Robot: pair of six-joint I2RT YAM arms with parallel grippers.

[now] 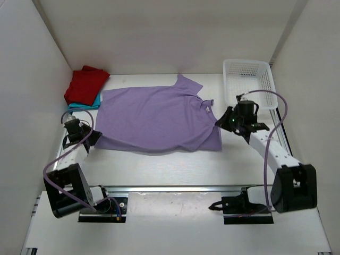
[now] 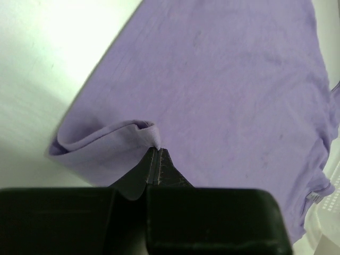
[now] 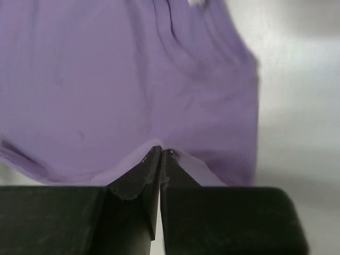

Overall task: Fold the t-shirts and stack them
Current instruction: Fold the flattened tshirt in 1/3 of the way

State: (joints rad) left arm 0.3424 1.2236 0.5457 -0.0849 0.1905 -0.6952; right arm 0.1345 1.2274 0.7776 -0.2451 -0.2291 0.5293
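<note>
Finding: the lilac t-shirt [image 1: 154, 117] lies flat in the middle of the tabletop [image 1: 175, 170]. Its long axis runs left to right, with the collar [image 1: 206, 104] at the right end.

The left gripper [image 1: 91, 139] is clamped on the shirt's near-left corner. My left wrist view shows the cloth curled up at the closed tips. The right gripper [image 1: 222, 122] is clenched on the shirt's right end, partway up the side, with cloth pinched between its tips. Each arm holds its own end of the shirt, and the body of the shirt stretches between them.

I judge that the coming move lets go of the shirt at both ends.

Surroundings: the dark red t-shirt [image 1: 85, 85] sits folded on the teal t-shirt [image 1: 91, 102] at the far-left corner, just beside the lilac shirt's left end. A white basket [image 1: 249, 62] stands at the far-right corner. I see nothing lying on the shirt.
</note>
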